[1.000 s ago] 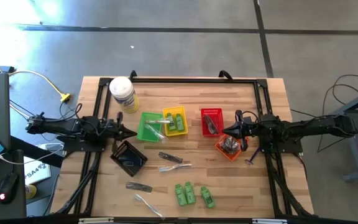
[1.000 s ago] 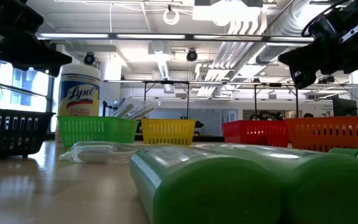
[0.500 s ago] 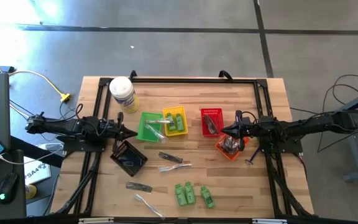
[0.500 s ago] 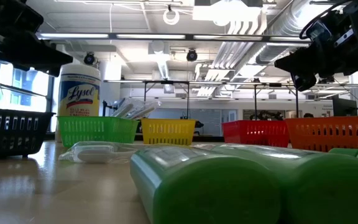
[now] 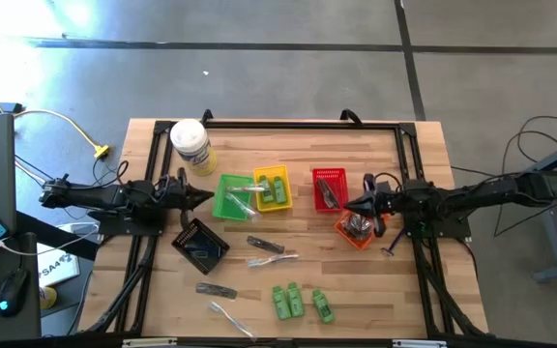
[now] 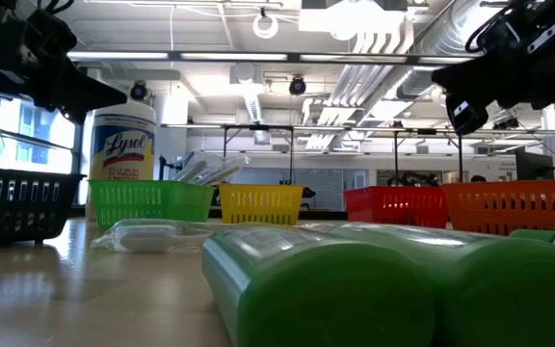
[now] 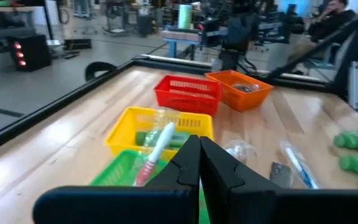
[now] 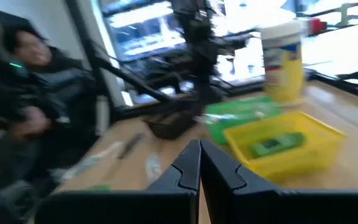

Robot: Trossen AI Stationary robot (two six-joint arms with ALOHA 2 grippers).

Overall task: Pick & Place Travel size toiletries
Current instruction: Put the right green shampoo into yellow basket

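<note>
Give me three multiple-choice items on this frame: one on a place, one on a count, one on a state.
1. Where does the white jar stand?
A. at the table's far left corner
B. inside the red basket
C. beside the green bottles at the near edge

2. How many green bottles lie loose on the wood near the front edge?
A. one
B. three
C. six

3. How do the jaws of the left gripper stand?
A. wide open
B. shut on a bottle
C. shut with nothing between them

Answers: 1 A, the high view shows it at the far left corner, beyond the green basket. 2 B, three lie side by side in the high view. 3 C, the left wrist view shows the fingers pressed together, holding nothing.
</note>
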